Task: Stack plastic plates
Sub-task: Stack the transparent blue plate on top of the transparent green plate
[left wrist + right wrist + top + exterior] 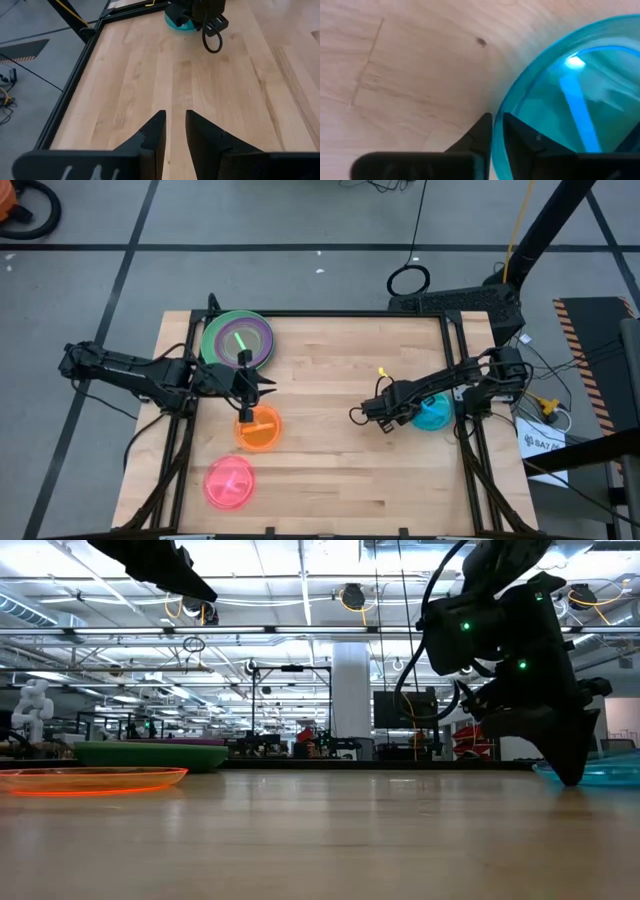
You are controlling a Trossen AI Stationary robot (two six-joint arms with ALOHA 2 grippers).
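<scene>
A stack of plates [237,338] stands near the far left corner: a green rim outermost, purple inside it, lime at the centre. In the low view the stack [150,753] rests flat on the table. A translucent orange plate [260,430] and a pink plate [229,482] lie flat in front of it. The teal plate [437,416] lies at the table's right. My left gripper [265,387] hovers high between stack and orange plate, narrowly open and holding nothing [175,117]. My right gripper [413,418] points down at the teal plate's left rim, shut on it. My right gripper pinches the teal plate's rim [501,131] on the plate's left side, one finger [479,131] outside and the other finger [522,137] inside the plate. The fingers come from above, pointing down. In the low view the plate [605,772] sits at table level.
The wooden table [330,480] has a dark raised frame [330,313] round its edges. Bare wood lies between the orange plate and the teal plate. A black cable loop [355,416] hangs off the right gripper's left side.
</scene>
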